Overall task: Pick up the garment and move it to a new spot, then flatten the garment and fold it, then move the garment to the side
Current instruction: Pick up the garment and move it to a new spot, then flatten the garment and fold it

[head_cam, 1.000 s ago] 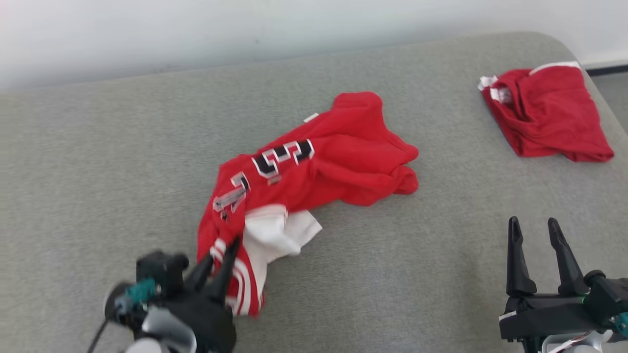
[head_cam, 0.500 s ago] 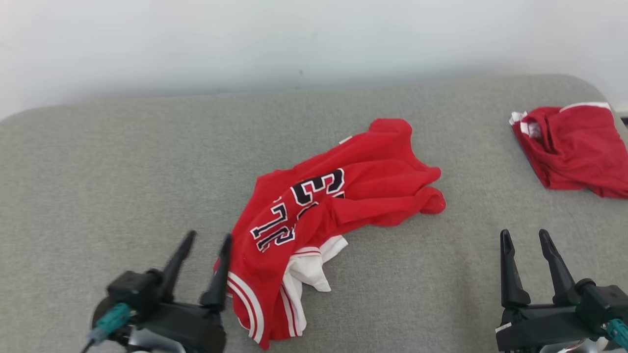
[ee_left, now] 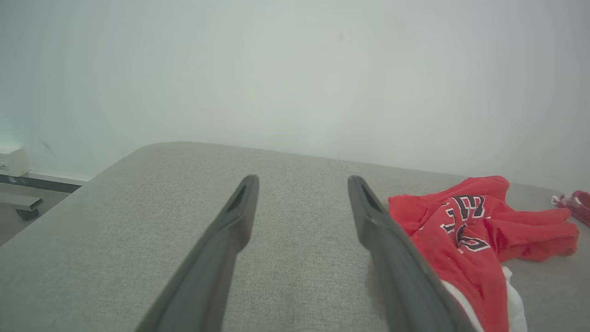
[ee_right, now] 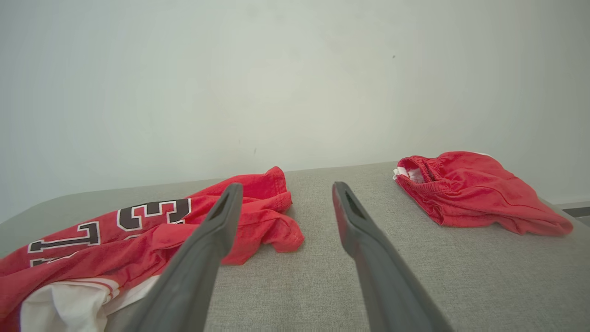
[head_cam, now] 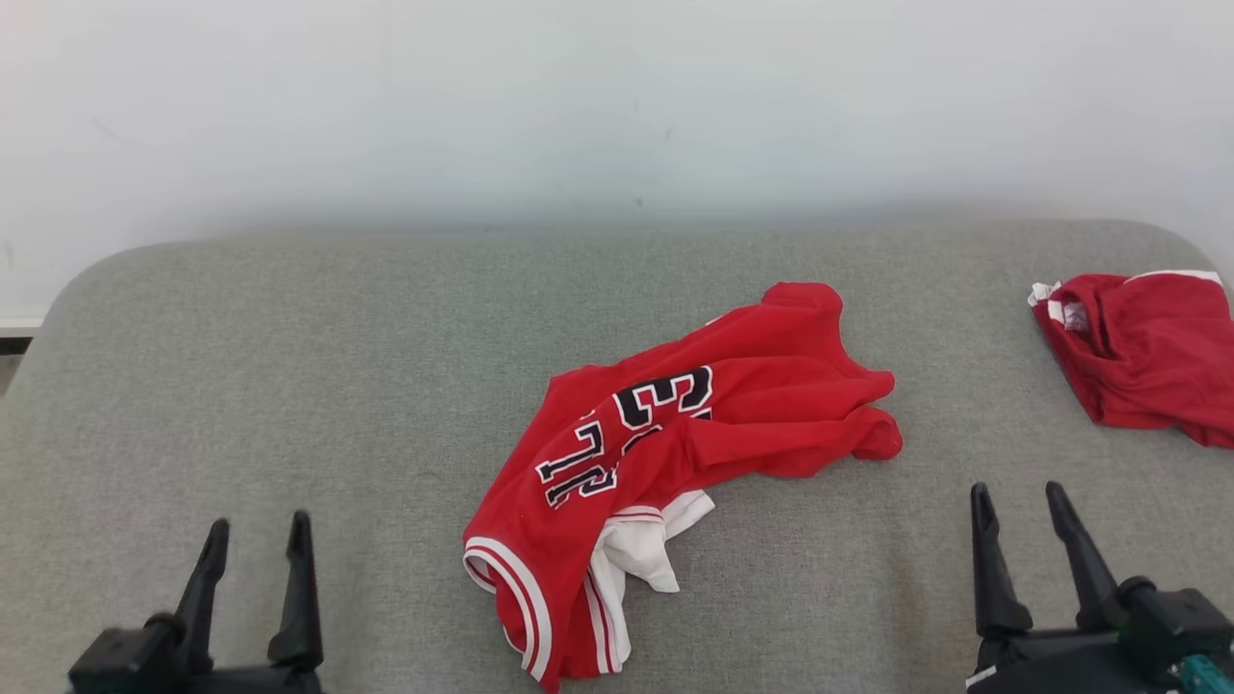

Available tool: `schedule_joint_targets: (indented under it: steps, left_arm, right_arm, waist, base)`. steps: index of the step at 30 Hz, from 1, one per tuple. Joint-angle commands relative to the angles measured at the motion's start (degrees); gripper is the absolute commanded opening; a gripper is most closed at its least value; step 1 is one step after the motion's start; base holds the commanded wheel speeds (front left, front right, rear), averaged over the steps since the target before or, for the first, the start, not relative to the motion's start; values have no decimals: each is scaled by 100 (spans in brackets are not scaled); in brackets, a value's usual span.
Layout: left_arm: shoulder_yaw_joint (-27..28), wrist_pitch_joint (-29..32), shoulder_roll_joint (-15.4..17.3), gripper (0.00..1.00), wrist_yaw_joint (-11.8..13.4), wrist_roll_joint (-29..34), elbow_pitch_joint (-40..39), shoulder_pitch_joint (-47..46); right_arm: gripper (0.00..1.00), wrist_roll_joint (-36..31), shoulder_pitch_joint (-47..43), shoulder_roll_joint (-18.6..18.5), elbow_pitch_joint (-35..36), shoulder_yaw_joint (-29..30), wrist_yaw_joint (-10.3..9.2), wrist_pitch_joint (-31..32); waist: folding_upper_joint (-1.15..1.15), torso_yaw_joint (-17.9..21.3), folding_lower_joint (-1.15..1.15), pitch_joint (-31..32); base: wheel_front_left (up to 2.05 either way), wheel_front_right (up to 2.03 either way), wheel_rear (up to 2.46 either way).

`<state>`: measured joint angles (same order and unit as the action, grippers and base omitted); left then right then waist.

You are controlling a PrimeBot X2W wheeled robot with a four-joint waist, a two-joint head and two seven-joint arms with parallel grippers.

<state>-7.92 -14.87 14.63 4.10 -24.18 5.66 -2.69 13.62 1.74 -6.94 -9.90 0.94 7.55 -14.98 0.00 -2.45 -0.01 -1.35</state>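
Observation:
The garment [head_cam: 675, 443] is a red jersey with black-and-white lettering and white trim, lying crumpled in the middle of the grey padded table [head_cam: 289, 386]. It also appears at the right of the left wrist view as the garment [ee_left: 465, 230] and at the left of the right wrist view as the garment [ee_right: 138, 230]. My left gripper [head_cam: 258, 532] stands open at the lower left, apart from the cloth, with nothing between its fingers. My right gripper [head_cam: 1020, 496] is open at the lower right, also holding nothing.
A second red piece of clothing [head_cam: 1147, 357] lies bunched at the table's far right edge, seen too as the red clothing [ee_right: 470, 193]. A pale wall [head_cam: 578, 116] rises behind the table. Bare grey surface spreads left of the jersey.
My left gripper opened, let go of the jersey's hem and drew back to the lower left. The jersey settled on the table. The head camera tilted up, shifting the whole picture down.

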Motion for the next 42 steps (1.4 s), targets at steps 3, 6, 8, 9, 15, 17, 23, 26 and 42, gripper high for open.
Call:
schedule_joint_targets:
  steps: [3,6,8,9,15,17,23,26,42]
  left_arm:
    - [195,-32,-67,100,45,134,-163,283]
    - [295,-34,-177,100,4,271,-292,460]
    - [373,-36,-302,100,-64,427,-338,565]
    - [373,-36,-302,100,-64,427,-338,565]
    - [562,-37,-559,100,-272,627,-194,653]
    - [619,-36,-632,100,-356,703,-130,659]
    - [774,-37,-803,100,-537,898,-7,610]
    - [834,-37,-866,100,-613,967,32,577]
    - [-302,-31,-1107,100,-1080,1142,768,109]
  right_arm:
    - [100,40,-152,7,54,-99,-15,-28]
    - [100,41,-212,27,78,-187,-15,-28]
    - [100,46,-228,46,124,-276,-15,-27]
    - [100,46,-228,46,124,-276,-15,-27]
    - [100,72,-304,70,111,-429,-15,-27]
    - [100,86,-310,75,77,-496,-15,-28]
    - [100,104,-306,96,37,-558,-15,-28]
    - [100,110,-291,80,21,-573,-15,-28]
    - [100,149,-173,52,11,-595,-15,-28]
  waist:
    - [0,-49,1,67]
    - [0,-53,1,83]
    - [0,-45,1,79]
    - [0,-45,1,79]
    - [0,-49,1,84]
    - [0,-51,1,85]
    - [0,-49,1,79]
    - [0,-41,1,83]
    - [0,88,1,-52]
  base:
    - [0,0,0]
    - [0,0,0]
    - [0,0,0]
    - [0,0,0]
    - [0,0,0]
    - [0,0,0]
    - [0,0,0]
    - [0,0,0]
    - [0,0,0]
